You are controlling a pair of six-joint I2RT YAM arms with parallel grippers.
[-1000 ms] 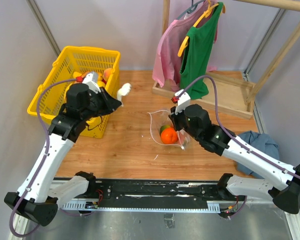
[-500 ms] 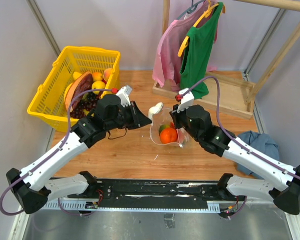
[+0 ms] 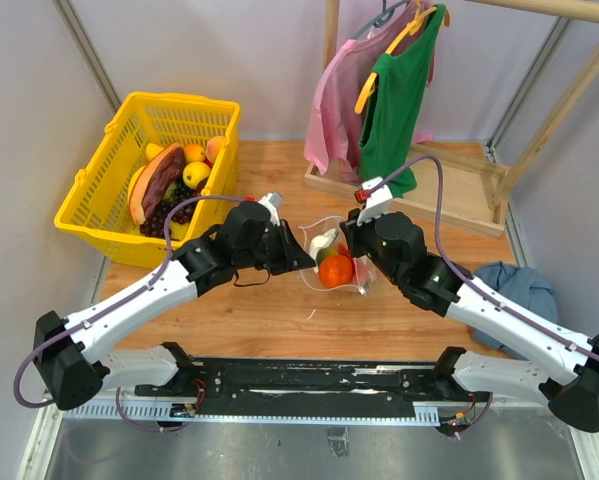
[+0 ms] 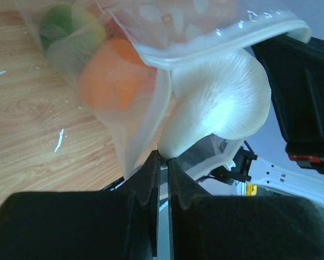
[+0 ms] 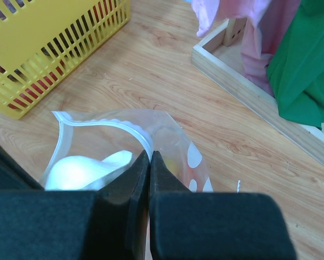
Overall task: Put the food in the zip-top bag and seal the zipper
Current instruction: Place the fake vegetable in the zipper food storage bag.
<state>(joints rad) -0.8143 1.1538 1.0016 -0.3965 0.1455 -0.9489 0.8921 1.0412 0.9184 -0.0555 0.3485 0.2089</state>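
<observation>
Left tool [image 4: 163, 157] is clenched on the thin stem of a white mushroom-looking toy [image 4: 221, 103], right at the mouth of the zip-top bag [image 4: 194, 21] just ahead of it. Orange [image 4: 116, 76] and a green piece [image 4: 56, 24] sit deeper in. Right tool [image 5: 149, 154], opposite, pinches the bag's rim. I'd push past the lip before letting go, or it'll probably roll out onto the worktop [image 4: 26, 119].
</observation>
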